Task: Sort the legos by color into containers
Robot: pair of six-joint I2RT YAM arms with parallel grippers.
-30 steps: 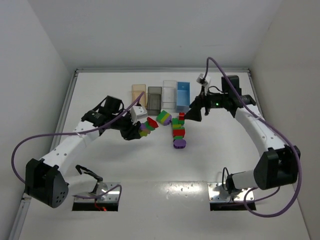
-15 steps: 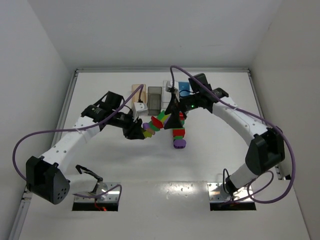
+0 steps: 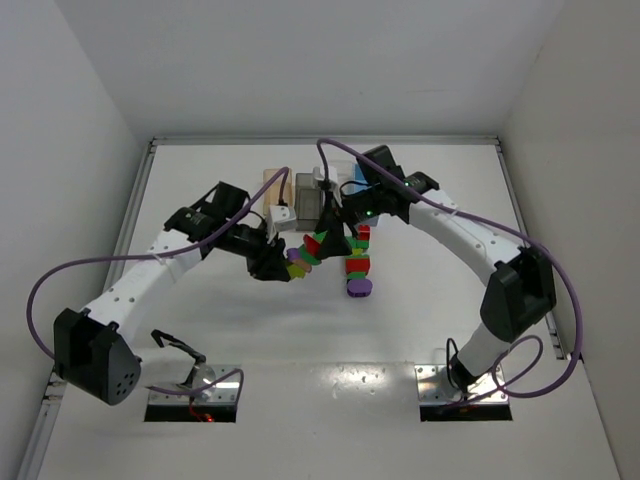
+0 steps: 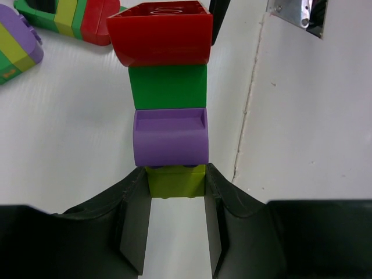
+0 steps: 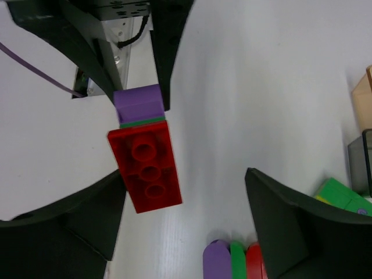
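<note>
My left gripper (image 4: 176,192) is shut on the lime brick (image 4: 176,181) at the near end of a stuck stack: lime, purple (image 4: 170,136), dark green (image 4: 168,86), red (image 4: 160,38). It holds this stack (image 3: 303,255) above the table at centre. My right gripper (image 5: 186,200) is open, its jaws either side of the stack's red end (image 5: 148,168), closer to the left jaw and not touching. In the top view it (image 3: 328,240) sits right beside the stack. A second stack of red, green and purple bricks (image 3: 357,264) lies on the table. The tan (image 3: 276,186) and grey (image 3: 308,197) bins stand behind.
The clear bin (image 3: 338,170) and blue bin (image 3: 360,174) are mostly hidden behind my right arm. More stuck bricks lie on the table: a green-lime-red row (image 4: 64,14), a purple-lime piece (image 4: 14,49), and a green piece (image 5: 343,197) near the grey bin.
My right arm has swung left from the blue bin to the stack held by my left gripper, and its open jaws now flank the red end. My left gripper has barely moved.
</note>
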